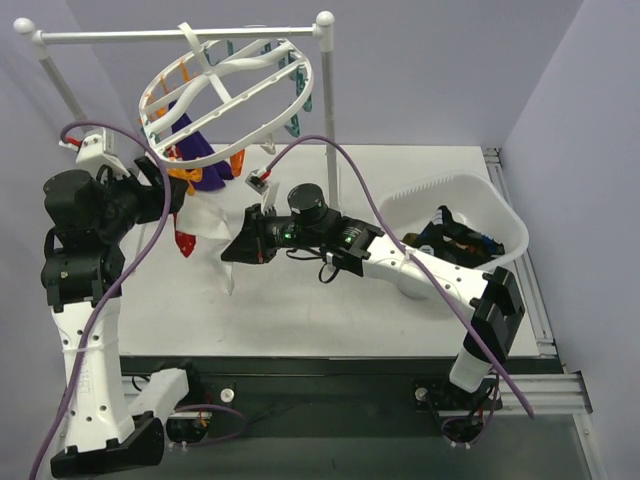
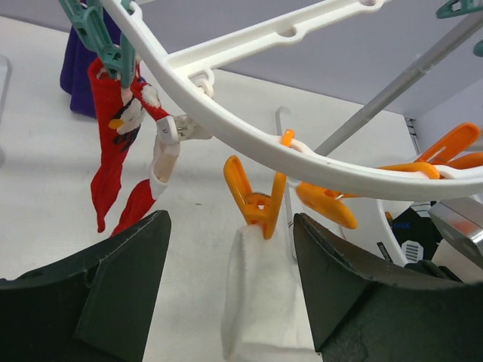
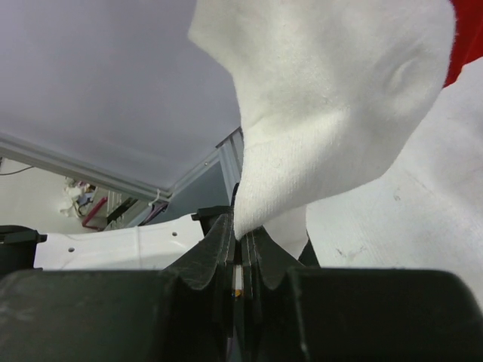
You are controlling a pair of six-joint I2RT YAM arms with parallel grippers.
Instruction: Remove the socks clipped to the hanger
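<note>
I am watching the desk (image 1: pixel 300 320), where the white pole rail (image 1: pixel 180 35) is standing at the far side with the hanger (image 2: pixel 226 113) hooked over it and tilting. The white basin (image 1: pixel 455 182) is sitting on the right side of the desk, and dark socks (image 1: pixel 455 235) are lying inside it. The right arm is reaching from beside the basin toward the hanger. Its end effector (image 3: pixel 240 256) is pressed together and pinching the lower edge of the white sock (image 3: pixel 324 113). The left end effector (image 2: pixel 230 249) is hovering just under the ring with its fingers spread, and the white sock is hanging between them. I cannot tell whether they are touching it. That sock is dangling from an orange clip (image 2: pixel 256 204) on the ring. To its left, the red-and-white sock (image 2: pixel 113 151) is hanging from a teal clip (image 2: pixel 106 38). The purple sock (image 2: pixel 83 68) is hanging behind it.
</note>
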